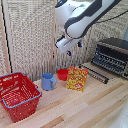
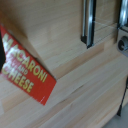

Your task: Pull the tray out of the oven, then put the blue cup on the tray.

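Observation:
The black and silver oven [image 1: 114, 54] stands at the exterior view's right. In front of it, low over the table, lie the open oven door's [image 1: 95, 74] dark-and-silver handle and edge; these also cross the wrist view. The blue cup [image 1: 48, 81] stands upright on the table left of centre, handle to the side, apart from the tray. My gripper [image 1: 74, 48] hangs high above the red bowl and the box, its two dark fingertips apart and nothing between them. The wrist view shows no fingers.
A red bowl [image 1: 62, 74] sits just behind the cup. A red and yellow macaroni-and-cheese box [image 1: 77, 78] stands between cup and oven door, and the same box [image 2: 25, 70] shows in the wrist view. A red wire basket [image 1: 17, 95] fills the front left. A slatted screen backs the table.

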Available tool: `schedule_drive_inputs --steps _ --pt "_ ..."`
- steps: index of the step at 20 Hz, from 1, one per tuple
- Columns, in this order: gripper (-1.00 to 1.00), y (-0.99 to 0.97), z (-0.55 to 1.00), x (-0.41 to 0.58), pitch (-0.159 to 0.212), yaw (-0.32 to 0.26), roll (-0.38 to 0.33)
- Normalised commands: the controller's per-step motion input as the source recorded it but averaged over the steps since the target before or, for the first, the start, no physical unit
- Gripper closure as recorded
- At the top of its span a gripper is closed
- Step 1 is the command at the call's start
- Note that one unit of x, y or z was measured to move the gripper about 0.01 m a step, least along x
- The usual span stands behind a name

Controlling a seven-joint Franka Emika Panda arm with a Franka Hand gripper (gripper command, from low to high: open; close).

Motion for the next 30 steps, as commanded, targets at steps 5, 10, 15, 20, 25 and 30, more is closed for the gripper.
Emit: schedule_drive_inputs --steps 5,10,15,20,25,30 --pt "-1.00 -0.19 -0.14 0.000 0.000 0.116 -0.375" --pt "-1.00 -0.20 -0.12 0.000 0.000 0.101 -0.375" --pt "-1.00 -0.47 -0.07 -0.002 0.000 0.068 -0.325" --pt "-1.00 -0.68 -0.16 -0.003 0.000 0.066 -0.239" --pt "-1.00 -0.80 -0.16 0.000 -0.002 0.073 -0.146" --pt "-1.00 -0.92 -0.02 0.000 -0.010 0.050 -0.088"
